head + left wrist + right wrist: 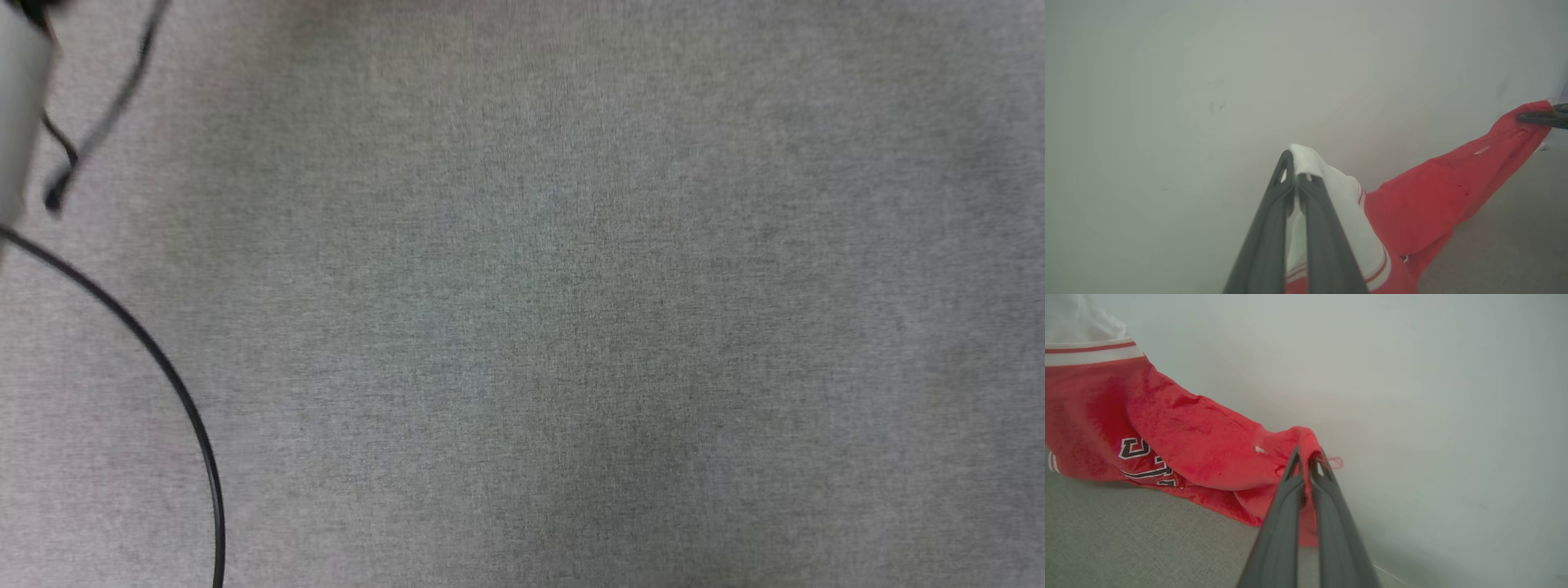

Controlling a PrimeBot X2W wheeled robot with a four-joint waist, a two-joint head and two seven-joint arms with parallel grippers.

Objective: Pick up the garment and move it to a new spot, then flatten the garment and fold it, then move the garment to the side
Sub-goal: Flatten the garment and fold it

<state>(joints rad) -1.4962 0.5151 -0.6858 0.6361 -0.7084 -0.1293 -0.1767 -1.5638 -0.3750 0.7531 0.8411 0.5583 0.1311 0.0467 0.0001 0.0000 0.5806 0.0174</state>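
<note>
The garment (1433, 192) is a red jersey with a white, stripe-trimmed sleeve, lifted and stretched between my two grippers. My left gripper (1292, 167) is shut on the white sleeve. From there the red cloth runs off to the right, where the dark fingers of my right gripper (1541, 117) pinch its far end. In the right wrist view my right gripper (1306, 457) is shut on a red edge of the garment (1180, 428). Its black, white-outlined letters hang at the left, low over the grey surface (1126, 539).
A pale wall (1412, 396) rises close behind the garment. The head view looks down on grey cloth-covered surface (571, 327). A black cable (163, 367) curves across its left side, and a pale forearm (16, 106) sits in the upper left corner.
</note>
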